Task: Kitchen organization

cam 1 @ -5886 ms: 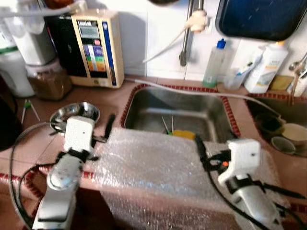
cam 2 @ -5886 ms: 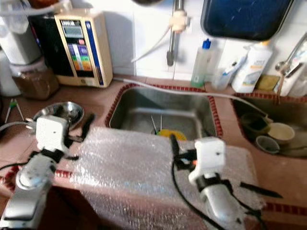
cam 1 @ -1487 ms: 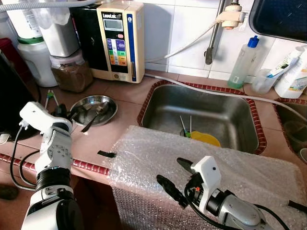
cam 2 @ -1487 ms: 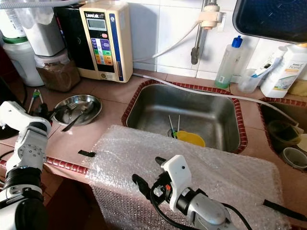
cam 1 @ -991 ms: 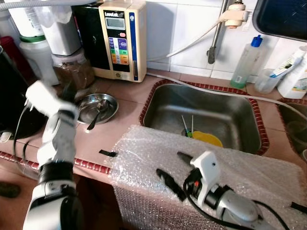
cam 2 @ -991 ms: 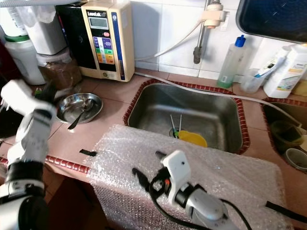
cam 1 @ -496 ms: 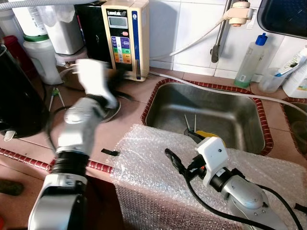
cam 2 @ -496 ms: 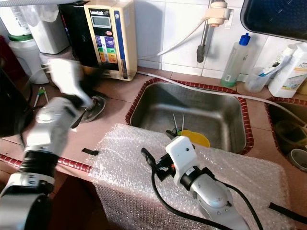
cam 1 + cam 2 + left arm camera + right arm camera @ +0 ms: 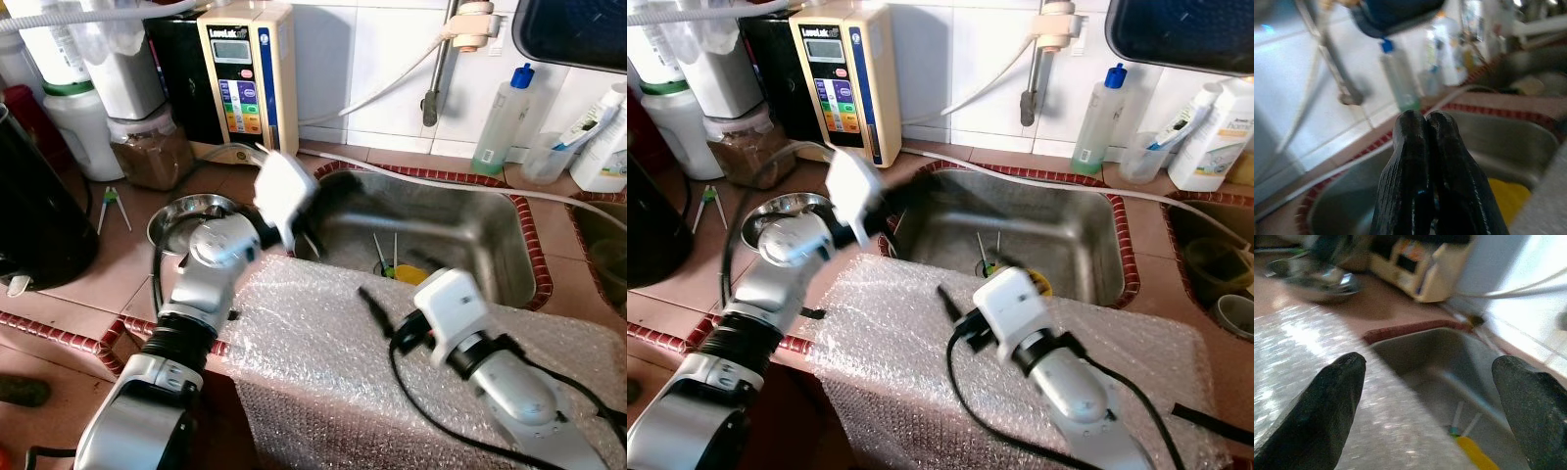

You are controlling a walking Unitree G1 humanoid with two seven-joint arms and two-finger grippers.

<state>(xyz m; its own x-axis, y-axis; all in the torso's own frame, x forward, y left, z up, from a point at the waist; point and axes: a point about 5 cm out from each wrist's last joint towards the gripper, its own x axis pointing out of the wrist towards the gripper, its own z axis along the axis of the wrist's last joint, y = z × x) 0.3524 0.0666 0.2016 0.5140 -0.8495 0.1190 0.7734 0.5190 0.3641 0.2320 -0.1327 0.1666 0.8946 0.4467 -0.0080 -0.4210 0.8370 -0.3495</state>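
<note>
While the bubble wrap (image 9: 323, 343) lies over the counter edge just in front of the sink (image 9: 460, 230), we see the right gripper (image 9: 1432, 382) above it, fingers spread wide, aimed at the sink. Beyond its tips, in the basin, sit a yellow item (image 9: 1474, 453) and thin sticks (image 9: 377, 257). The left gripper (image 9: 1422, 127), fingers pressed together holding nothing, hangs over the sink's left rim. Behind it, a steel bowl (image 9: 181, 211); past it, a bottle (image 9: 1398, 78).
</note>
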